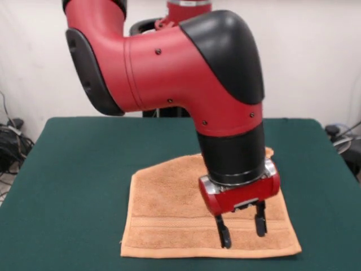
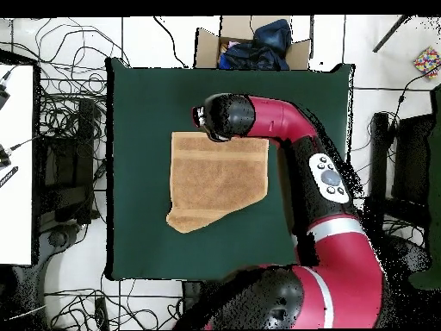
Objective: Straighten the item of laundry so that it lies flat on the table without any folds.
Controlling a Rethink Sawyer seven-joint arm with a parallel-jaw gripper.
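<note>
The red and black jointed robot arm (image 1: 186,73) is reaching down from above, its thick elbow bending over the table and its black wrist section pointing almost straight down at the near part of the cloth. At its end, the red-bodied gripper with two black fingers (image 1: 242,230) is hovering with its fingers parted in a moderate gap, holding nothing; the tips are well above the towel's surface near the woven band, not touching it. The small orange-tan terry cloth towel (image 1: 175,209) is lying near the middle of the large dark green felt-topped table (image 1: 67,186), with its near edge straight and a woven border band (image 1: 169,222) running parallel to it. From the front, the arm is hiding the towel's far right part. The overhead view is showing what the front view cannot: the towel (image 2: 215,181) is not a full square, as one corner away from the gripper is slanting in a diagonal edge, apparently folded. Beyond the table in that view, an open brown cardboard box holding dark cloth (image 2: 254,45) is standing on the floor.
</note>
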